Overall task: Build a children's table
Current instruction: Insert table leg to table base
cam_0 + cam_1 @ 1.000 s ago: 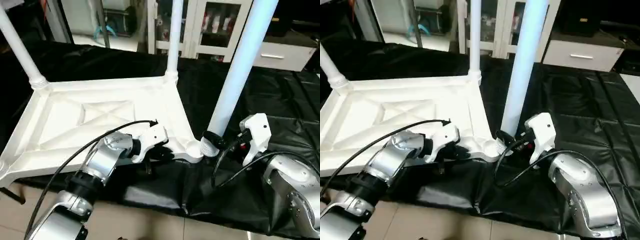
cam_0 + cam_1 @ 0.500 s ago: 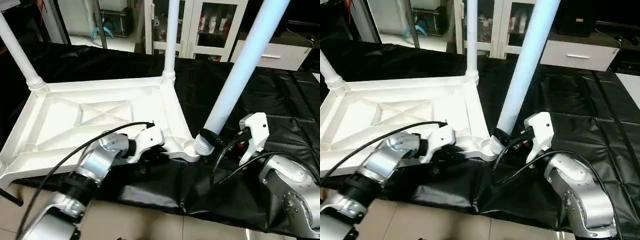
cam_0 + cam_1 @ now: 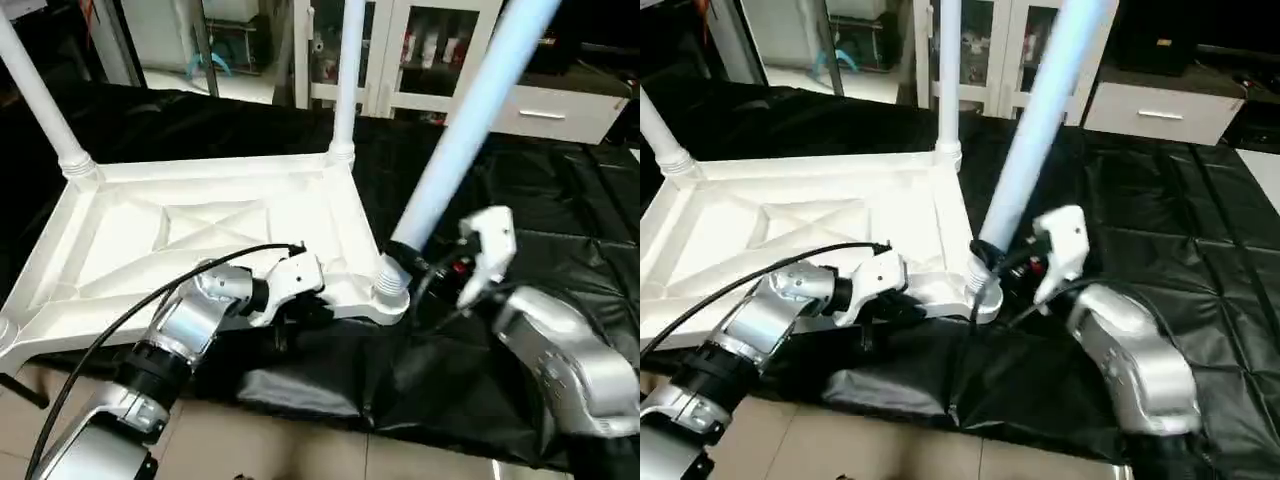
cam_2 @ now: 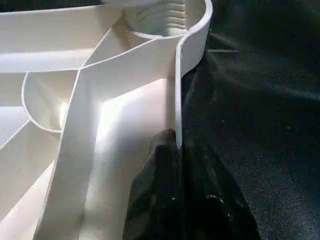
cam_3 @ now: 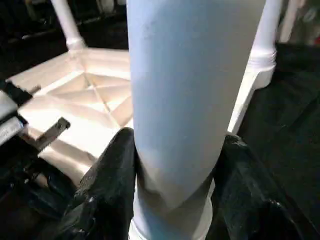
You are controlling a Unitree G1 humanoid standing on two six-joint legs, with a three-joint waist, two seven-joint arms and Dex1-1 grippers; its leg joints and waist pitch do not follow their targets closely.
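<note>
While the white tabletop lies upside down on the black cloth, its ribbed underside facing up, two legs already stand upright in its far corner sockets: one leg at the far left corner, another at the far right. At the top's near right corner socket, the right gripper has its black fingers clamped on either side of a third leg, which leans away from the top with its foot at the socket. The left gripper is pinched onto the tabletop's near rim, just beside that same corner.
</note>
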